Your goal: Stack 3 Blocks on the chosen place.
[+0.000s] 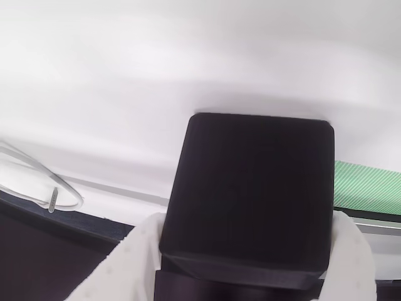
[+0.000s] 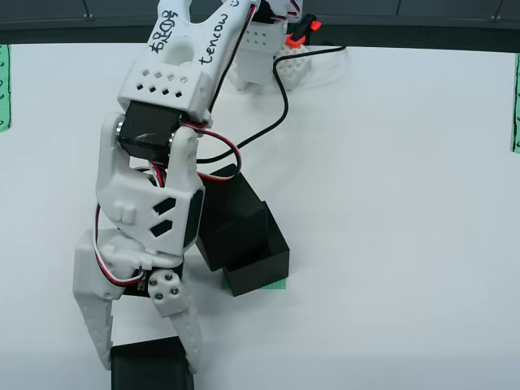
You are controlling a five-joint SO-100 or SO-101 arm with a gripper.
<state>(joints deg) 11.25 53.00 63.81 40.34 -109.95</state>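
- Overhead view: the gripper (image 2: 150, 361) is seen low on the white table (image 2: 406, 203), its two white fingers (image 2: 188, 333) standing on either side of a black block (image 2: 152, 367) near the bottom edge.
- Gripper-mounted view: the same block (image 1: 250, 194) is seen large between the white fingers (image 1: 135, 254), one at each side, so the block is judged to be straddled rather than already gripped.
- Whether the straddled block is lifted or resting on the table cannot be told from either view.
- Two other blocks are seen in the overhead view near the table's middle: a lower block (image 2: 256, 264) sits on the green striped patch (image 2: 276, 285), of which only a thin edge is visible.
- An upper block (image 2: 231, 211) rests on the lower one, but tilted and shifted off to the left, not squarely seated.
- Progress is judged as two of three blocks placed; the third, well apart from the pile, is left to be carried over and set on top.
- The crooked second block is judged a risk to that last placement.
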